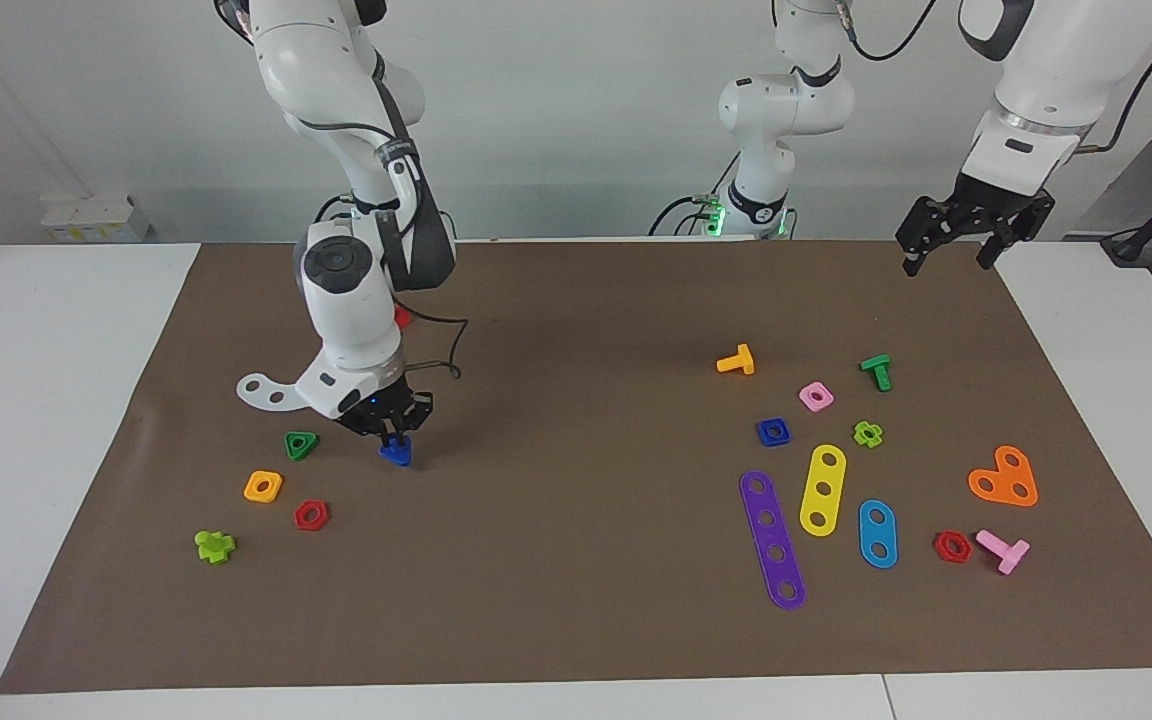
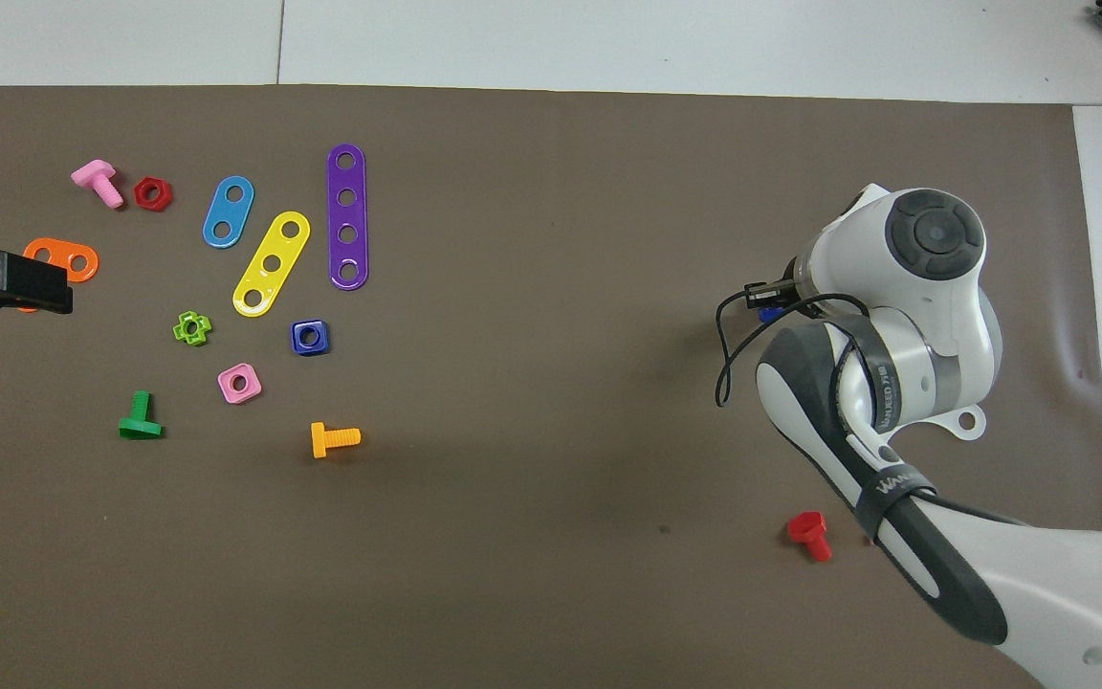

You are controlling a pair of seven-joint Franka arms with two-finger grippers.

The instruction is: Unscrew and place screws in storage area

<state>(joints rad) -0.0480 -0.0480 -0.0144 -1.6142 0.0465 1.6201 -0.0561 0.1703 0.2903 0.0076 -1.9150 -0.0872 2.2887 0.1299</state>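
Right gripper (image 1: 396, 438): low over the brown mat, fingertips clamped on the stem of the small dark-blue plastic screw with a triangular head (image 1: 397, 454), head at or just above the mat.
Beside it: green triangular plastic nut (image 1: 301, 444), close by.
Risk: opening too high could let the screw roll toward the nut.
Left gripper (image 1: 946, 253): waits, fingers apart, raised at the worktop's other end.
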